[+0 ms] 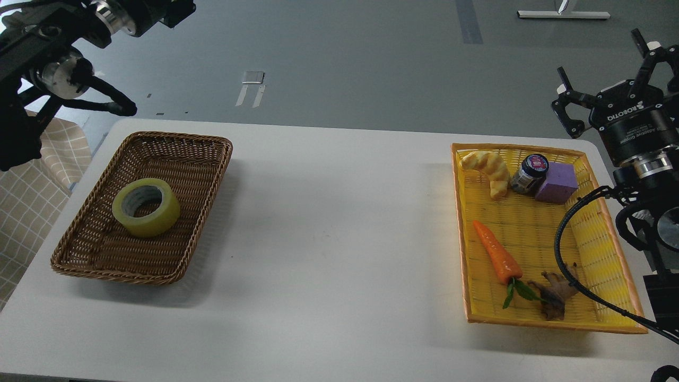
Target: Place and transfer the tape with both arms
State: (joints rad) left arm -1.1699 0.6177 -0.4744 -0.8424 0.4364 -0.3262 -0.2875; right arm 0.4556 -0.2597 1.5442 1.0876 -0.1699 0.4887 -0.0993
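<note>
The yellow tape roll (146, 214) lies flat in the brown wicker basket (208, 175) at the table's left, with nothing touching it. My left arm (63, 48) is raised high at the top left, well above and behind the basket. Its gripper (172, 10) is cut off by the top edge, so its fingers do not show. My right gripper (598, 58) is open and empty, fingers spread, held above the far right corner of the yellow tray (461, 228).
The yellow tray holds a bread piece (488, 165), a small jar (528, 174), a purple block (557, 183), a carrot (496, 258) and a brown toy (556, 294). A black cable (563, 254) hangs over the tray. The white table (334, 239) lies between basket and tray.
</note>
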